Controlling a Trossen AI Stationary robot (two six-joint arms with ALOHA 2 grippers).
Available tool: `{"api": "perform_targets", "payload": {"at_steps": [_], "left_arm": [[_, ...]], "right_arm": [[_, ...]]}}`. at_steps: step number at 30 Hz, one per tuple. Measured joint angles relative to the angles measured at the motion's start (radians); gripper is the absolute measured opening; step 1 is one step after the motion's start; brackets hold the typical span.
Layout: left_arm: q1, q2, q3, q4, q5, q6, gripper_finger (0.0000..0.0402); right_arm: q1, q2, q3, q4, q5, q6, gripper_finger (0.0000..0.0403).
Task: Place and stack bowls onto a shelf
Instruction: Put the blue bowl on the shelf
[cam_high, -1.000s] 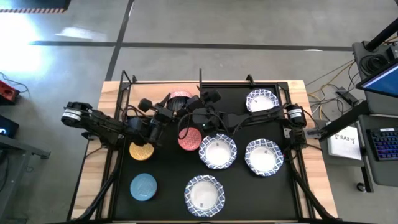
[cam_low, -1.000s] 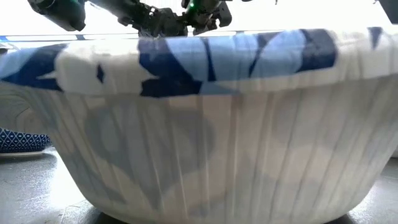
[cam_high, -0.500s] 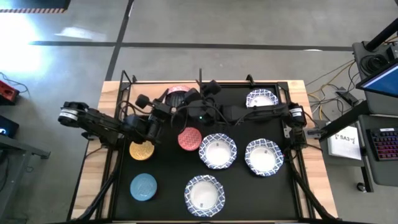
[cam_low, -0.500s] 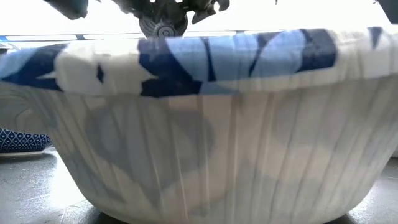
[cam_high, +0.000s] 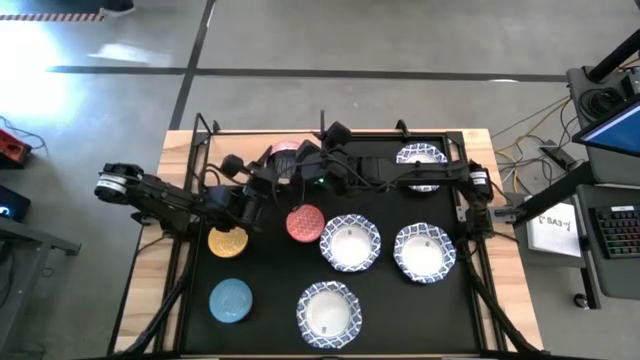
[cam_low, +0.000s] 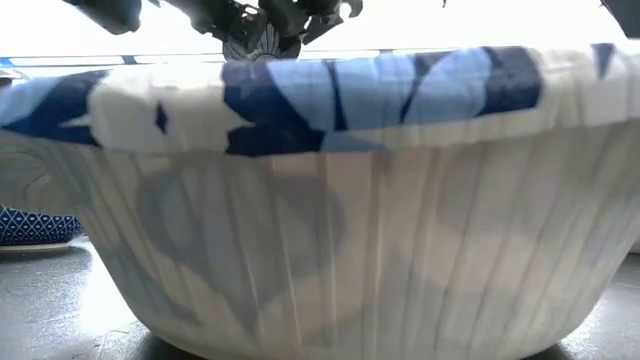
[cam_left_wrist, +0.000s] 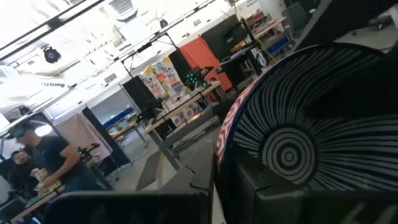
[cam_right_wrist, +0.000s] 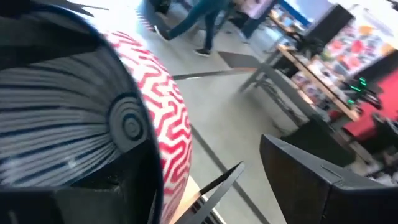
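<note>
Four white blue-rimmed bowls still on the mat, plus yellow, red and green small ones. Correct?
Not quite: the third small bowl is blue, not green, as the high view shows. The four white blue-rimmed bowls, the yellow bowl and the red bowl stand as stated.

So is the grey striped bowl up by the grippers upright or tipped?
Tipped on edge: the grey striped bowl shows its ringed inside face-on in both wrist views. The left gripper and right gripper are both at it.
</note>
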Motion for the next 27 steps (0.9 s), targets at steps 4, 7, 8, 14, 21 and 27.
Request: {"api": "perform_targets", "payload": {"at_steps": [4,7,8,14,21,27], "left_arm": [[0.002,0.0,-0.006,-0.006,-0.026,0.006,0.0005],[0.0,0.001,-0.022,-0.015,-0.023,-0.022,0.0005],[-0.001,0.001,-0.03,-0.015,-0.021,-0.032,0.0005],[-0.001,0.001,-0.063,-0.013,-0.049,-0.09,0.0005],[0.025,0.001,-0.067,-0.011,-0.057,-0.129,0.0005],[0.097,0.001,-0.062,-0.043,-0.027,-0.085,0.0005]], "right_arm": [[-0.002,-0.005,0.002,-0.094,-0.094,0.03,0.0256],[-0.002,-0.004,0.002,-0.18,-0.162,0.079,0.0256],[-0.001,-0.004,0.002,-0.206,-0.181,0.09,0.0256],[-0.003,-0.004,0.0,-0.316,-0.317,0.122,0.0256],[-0.015,-0.029,0.0,-0.388,-0.38,0.122,0.0256],[-0.041,-0.053,-0.001,-0.388,-0.378,0.109,0.0256]]}}
